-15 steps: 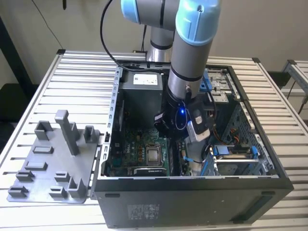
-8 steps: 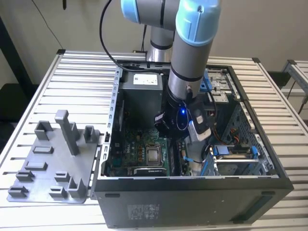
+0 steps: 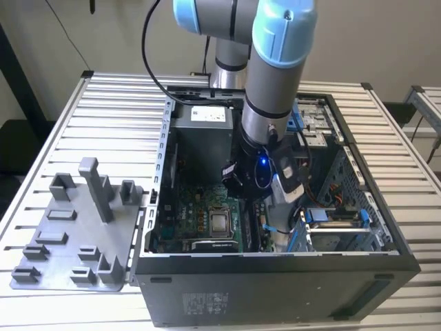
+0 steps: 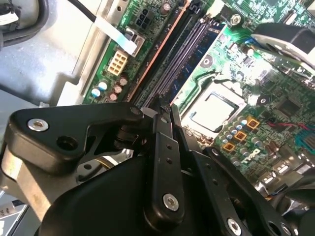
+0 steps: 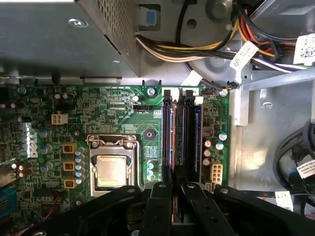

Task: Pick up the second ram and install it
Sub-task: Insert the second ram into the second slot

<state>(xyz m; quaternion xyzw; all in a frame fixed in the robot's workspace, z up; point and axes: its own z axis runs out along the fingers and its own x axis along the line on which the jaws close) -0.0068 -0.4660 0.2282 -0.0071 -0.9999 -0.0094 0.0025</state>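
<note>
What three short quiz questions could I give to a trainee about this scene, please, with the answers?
1. True or false: the gripper hangs over the grey tray.
2. In the exterior view, on which side of the open computer case does the grey tray lie? A: the view's left. B: the view's right. C: inside the case.
3. In the first wrist view, which square silver part sits in the socket beside the long memory slots?

Key
1. False: it is inside the computer case, in line with the memory slots.
2. A.
3. The processor chip.
</note>
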